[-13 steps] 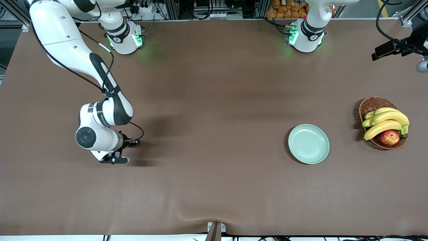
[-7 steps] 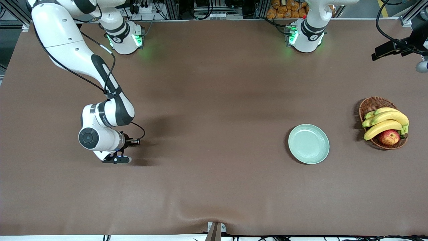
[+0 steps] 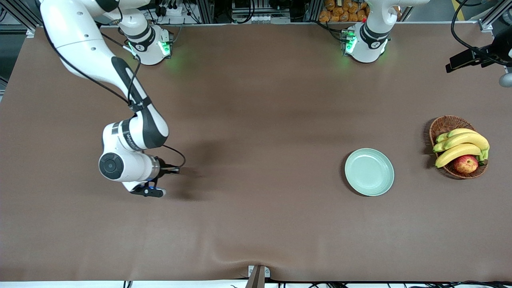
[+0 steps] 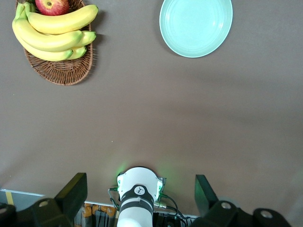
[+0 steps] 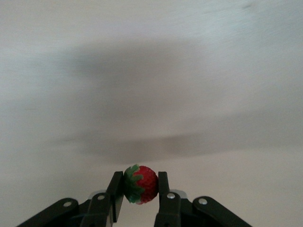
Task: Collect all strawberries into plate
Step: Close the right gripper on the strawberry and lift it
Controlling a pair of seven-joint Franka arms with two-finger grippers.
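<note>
My right gripper (image 5: 138,183) is shut on one small red strawberry (image 5: 144,183) with a green cap, held just above the brown table. In the front view this gripper (image 3: 174,170) is over the table toward the right arm's end; the berry is hidden there. No other strawberries show in any view. The pale mint-green plate (image 3: 369,172) lies empty toward the left arm's end and also shows in the left wrist view (image 4: 196,26). My left gripper (image 4: 139,183) is open and empty, high above the table over its own base, and waits.
A brown wicker basket (image 3: 443,125) with bananas (image 3: 460,146) and a red-yellow apple (image 3: 466,164) stands beside the plate, at the left arm's end. It also shows in the left wrist view (image 4: 66,73). My black left gripper is held high at that end's table edge.
My right arm has moved a little toward the left arm's end of the table with the strawberry still held. The left arm, plate and basket have not moved.
</note>
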